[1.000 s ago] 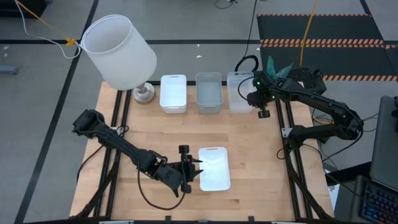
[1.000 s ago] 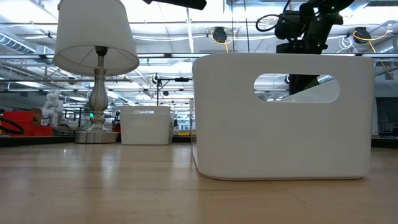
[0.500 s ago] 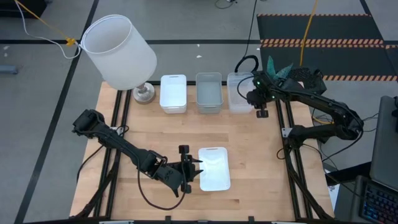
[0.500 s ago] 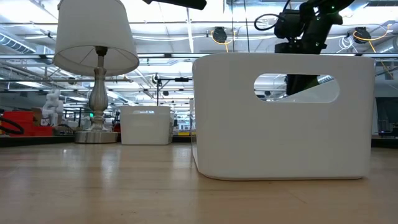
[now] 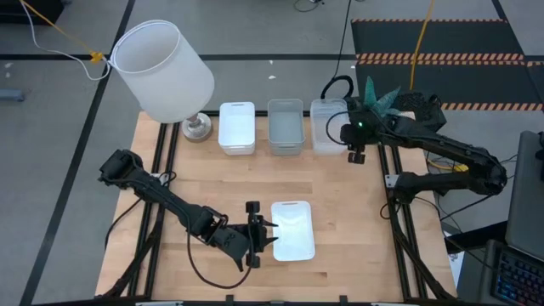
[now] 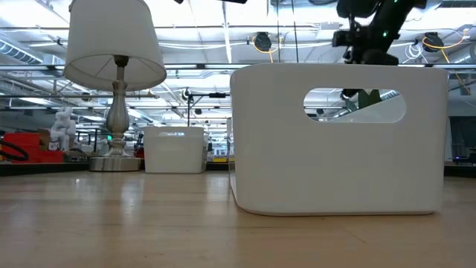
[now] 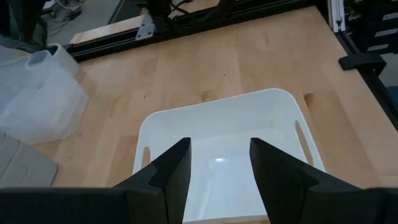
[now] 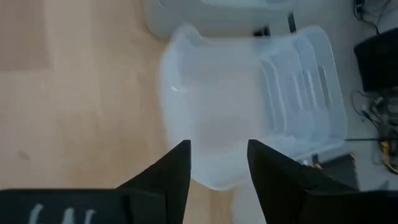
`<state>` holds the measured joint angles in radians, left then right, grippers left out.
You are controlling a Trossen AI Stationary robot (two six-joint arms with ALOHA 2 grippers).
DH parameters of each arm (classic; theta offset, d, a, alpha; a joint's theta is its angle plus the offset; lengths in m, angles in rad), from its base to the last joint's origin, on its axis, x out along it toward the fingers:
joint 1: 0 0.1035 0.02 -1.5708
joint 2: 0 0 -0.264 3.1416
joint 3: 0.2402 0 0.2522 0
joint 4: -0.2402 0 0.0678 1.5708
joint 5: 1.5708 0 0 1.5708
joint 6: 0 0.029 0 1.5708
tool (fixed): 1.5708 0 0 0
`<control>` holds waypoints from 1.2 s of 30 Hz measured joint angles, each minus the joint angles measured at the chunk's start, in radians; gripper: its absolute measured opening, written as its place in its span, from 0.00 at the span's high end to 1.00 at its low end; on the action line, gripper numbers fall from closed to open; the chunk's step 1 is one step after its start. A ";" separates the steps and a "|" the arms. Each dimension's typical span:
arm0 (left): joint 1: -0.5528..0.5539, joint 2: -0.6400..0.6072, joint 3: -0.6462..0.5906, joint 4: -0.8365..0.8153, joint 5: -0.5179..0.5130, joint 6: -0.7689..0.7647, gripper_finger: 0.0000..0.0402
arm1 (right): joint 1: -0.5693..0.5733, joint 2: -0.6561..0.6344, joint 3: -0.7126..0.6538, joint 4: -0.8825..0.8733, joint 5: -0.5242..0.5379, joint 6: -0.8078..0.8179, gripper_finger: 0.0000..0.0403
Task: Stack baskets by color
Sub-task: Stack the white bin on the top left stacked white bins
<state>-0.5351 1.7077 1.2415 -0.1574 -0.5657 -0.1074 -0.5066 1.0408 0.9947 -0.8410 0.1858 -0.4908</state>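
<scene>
One white basket (image 5: 292,229) stands alone on its bottom near the table's front edge, and it fills the low view (image 6: 338,138). My left gripper (image 5: 270,235) is open at that basket's left long side, its fingers (image 7: 177,165) reaching over the rim. Along the far edge stand a white stack (image 5: 236,127), a grey stack (image 5: 286,126) and a clear stack (image 5: 327,126). My right gripper (image 5: 356,157) hovers open above the clear stack's near right corner (image 8: 249,93), holding nothing.
A lamp with a big white shade (image 5: 161,72) stands at the far left corner, its metal base (image 5: 197,127) beside the white stack. Bare wood lies between the far row and the near basket. Black frame rails run along the table's left and right edges.
My right gripper has risen away from the clear stack, drawn slightly toward the table's near edge and rolled at the wrist. The clear stack stays where it was. My left arm and the near white basket have kept still.
</scene>
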 joint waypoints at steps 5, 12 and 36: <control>-0.011 0.008 0.000 0.029 0.000 0.028 0.58 | 0.125 -0.042 0.000 0.003 -0.005 0.134 0.62; -0.025 0.021 0.000 0.061 0.019 0.064 0.58 | 0.313 -0.054 0.000 0.011 -0.004 0.331 0.62; -0.021 0.361 0.269 -0.069 0.174 -0.024 0.42 | 0.675 -0.054 0.000 0.103 -0.004 0.468 0.62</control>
<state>-0.5561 2.0686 1.5108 -0.2259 -0.3917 -0.1316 0.1685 0.9864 0.9947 -0.7381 0.1818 -0.0227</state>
